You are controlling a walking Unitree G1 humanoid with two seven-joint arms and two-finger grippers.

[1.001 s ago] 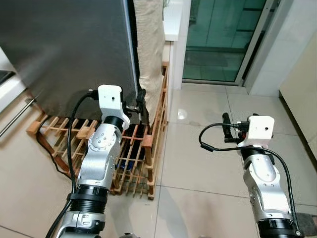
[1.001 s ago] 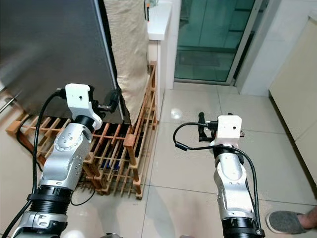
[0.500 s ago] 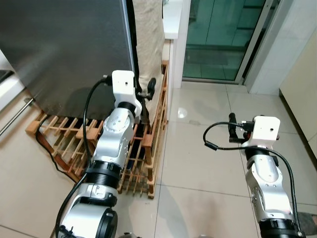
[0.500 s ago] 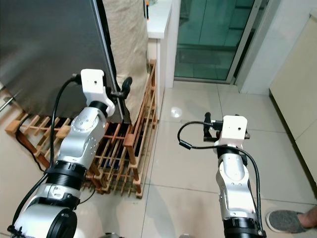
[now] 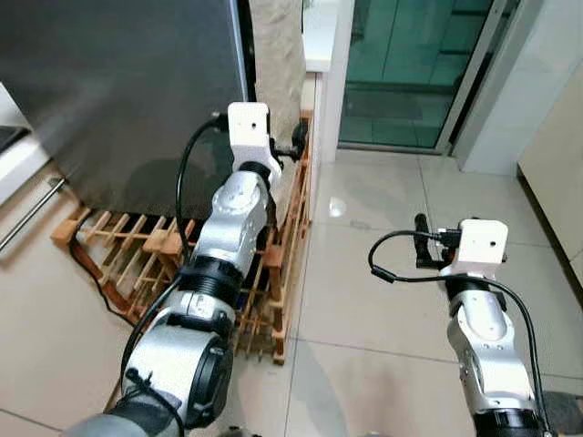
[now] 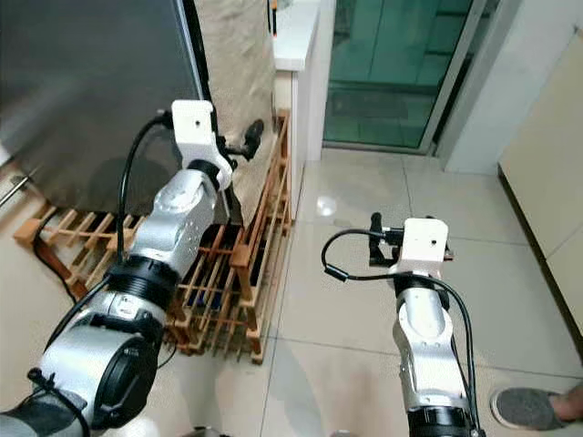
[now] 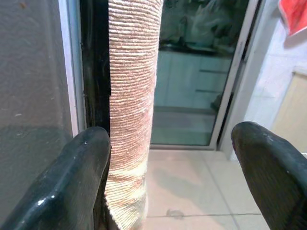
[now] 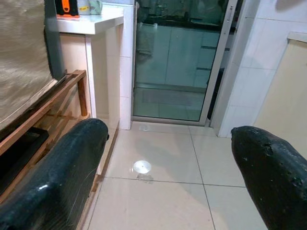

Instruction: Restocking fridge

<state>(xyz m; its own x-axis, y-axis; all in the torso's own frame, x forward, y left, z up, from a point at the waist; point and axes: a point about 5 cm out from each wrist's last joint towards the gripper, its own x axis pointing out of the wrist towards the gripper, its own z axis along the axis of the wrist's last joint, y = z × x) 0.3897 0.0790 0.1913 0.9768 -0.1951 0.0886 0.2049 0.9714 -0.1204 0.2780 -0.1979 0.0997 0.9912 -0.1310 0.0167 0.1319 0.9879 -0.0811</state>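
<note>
There is one grey fridge (image 5: 118, 82) standing on one wooden rack (image 5: 264, 273), with one beige woven cover (image 7: 132, 96) beside its door edge. The left tool (image 7: 172, 163) is wide open and holds nothing, one finger near the door edge. The right tool (image 8: 168, 177) is also wide open and empty, above the tiled floor (image 5: 383, 309).

A matt dark-grey brushed-metal fridge door (image 5: 118, 82) stands beside coarse, ribbed beige woven cloth (image 7: 132, 96), over a slatted bare-wood rack (image 5: 137, 250) on glossy, smooth cream floor tiles (image 5: 364, 300), with green-tinted glass in the metal-framed sliding door (image 5: 405, 64).
</note>
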